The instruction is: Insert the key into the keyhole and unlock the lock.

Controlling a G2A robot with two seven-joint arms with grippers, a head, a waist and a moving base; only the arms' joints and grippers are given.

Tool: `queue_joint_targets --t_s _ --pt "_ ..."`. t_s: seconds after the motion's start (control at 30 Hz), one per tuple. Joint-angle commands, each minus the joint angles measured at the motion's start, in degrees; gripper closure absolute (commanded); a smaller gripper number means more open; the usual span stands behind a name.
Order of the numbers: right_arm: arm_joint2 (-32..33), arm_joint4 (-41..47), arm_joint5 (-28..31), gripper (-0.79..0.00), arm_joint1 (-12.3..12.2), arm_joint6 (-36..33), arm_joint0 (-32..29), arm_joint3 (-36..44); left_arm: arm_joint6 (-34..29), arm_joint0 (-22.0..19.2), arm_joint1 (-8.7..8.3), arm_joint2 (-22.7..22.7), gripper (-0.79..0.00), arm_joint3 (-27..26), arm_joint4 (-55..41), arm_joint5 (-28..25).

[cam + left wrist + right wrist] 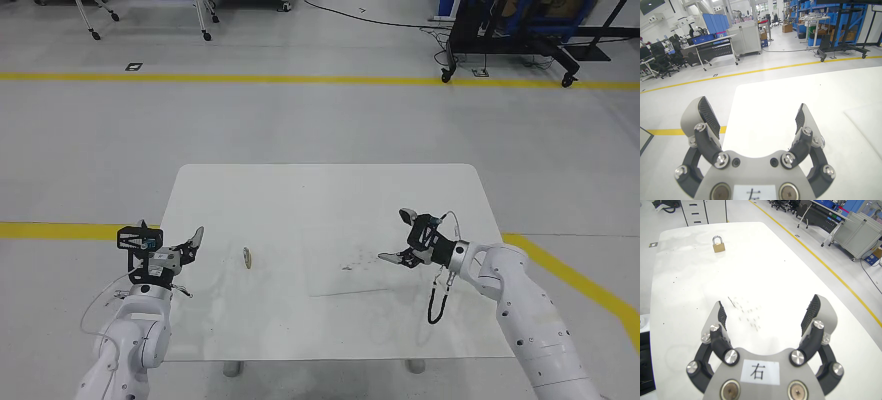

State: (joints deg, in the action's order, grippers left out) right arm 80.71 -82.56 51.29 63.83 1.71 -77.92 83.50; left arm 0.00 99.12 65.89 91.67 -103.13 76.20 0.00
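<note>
Resting on white table (320, 200): brass lock (718, 245) | left jaws spread | right jaws spread

White table (330, 190), brass padlock (718, 245) upright toward its left side, faint scuffs (749, 315) mid-table.

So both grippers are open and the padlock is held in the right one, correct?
Not quite. The left gripper and the right gripper are open, but the right one holds nothing: the padlock sits on the table, apart from it, as the right wrist view shows.
</note>
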Motion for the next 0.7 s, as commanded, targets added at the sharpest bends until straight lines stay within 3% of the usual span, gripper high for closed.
queue_joint_targets --t_s 0.0,0.3,0.4,0.67 --pt "0.0 0.0 0.0 -0.785 0.0 0.0 0.0 0.0 0.0 0.0 0.0 0.0 -0.785 0.0 0.0 0.0" --pt "-0.3 0.1 0.4 -0.785 0.0 0.1 0.0 0.0 0.0 0.0 0.0 0.0 -0.785 0.0 0.0 0.0" --pt "-2.1 1.3 6.1 -0.785 0.0 0.7 2.0 -2.7 0.0 0.0 0.0 0.0 -0.785 0.0 0.0 0.0" --pt "-16.1 1.5 6.7 -0.785 -1.8 2.1 8.7 -7.6 0.0 0.0 0.0 0.0 -0.785 0.0 0.0 0.0"
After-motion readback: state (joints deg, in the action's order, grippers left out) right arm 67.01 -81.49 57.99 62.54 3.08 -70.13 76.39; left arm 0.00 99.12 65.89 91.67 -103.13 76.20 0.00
